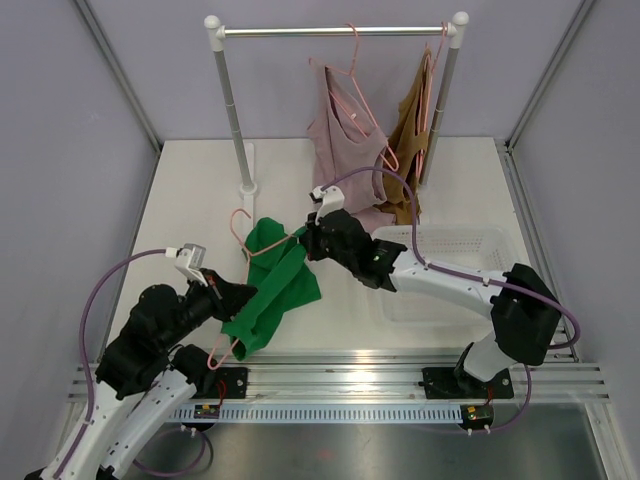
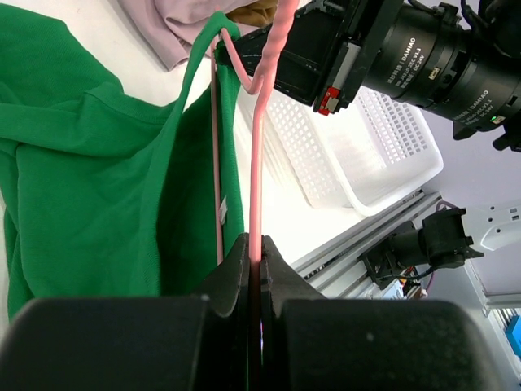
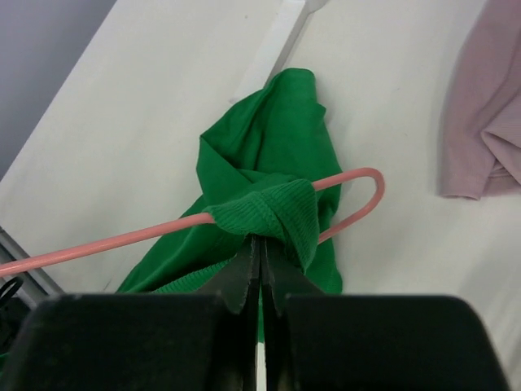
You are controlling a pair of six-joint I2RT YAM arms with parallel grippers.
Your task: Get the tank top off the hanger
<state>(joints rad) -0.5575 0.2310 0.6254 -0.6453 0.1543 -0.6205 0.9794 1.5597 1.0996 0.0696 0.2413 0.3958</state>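
- Closest to us in the left wrist view, the left hand (image 2: 256,251) is gripping hard: its two fingers are pressing together on the wire of the pink hanger (image 2: 257,155), with no gap showing between them.
- We are seeing that hanger wire rising straight up from the pinched fingers, then twisting towards the green tank top (image 2: 81,187), which is bunching to the left of it.
- We are looking down the right wrist view at the right hand (image 3: 259,248), whose fingers are also closing fully together; the tips are pinching the ribbed strap of the green tank top just where it is draping over the hanger's bar.
- We are finding the tank top on the hanger: one strap is wrapping over the pink bar, and the hook is poking out to the upper left of the cloth in the top view.
- From the top view, we are placing the garment on the near-left part of the desk (image 1: 190,190), crumpled between the two hands, with the left hand at its lower left and the right hand at its upper right.
- We are noticing a white basket (image 1: 445,232) sitting on the desk to the right, under the right arm.
- At the far edge, a clothes rack (image 1: 340,31) is standing, and a mauve tank top (image 1: 345,150) and a brown garment (image 1: 410,130) are hanging from it on hangers of their own.
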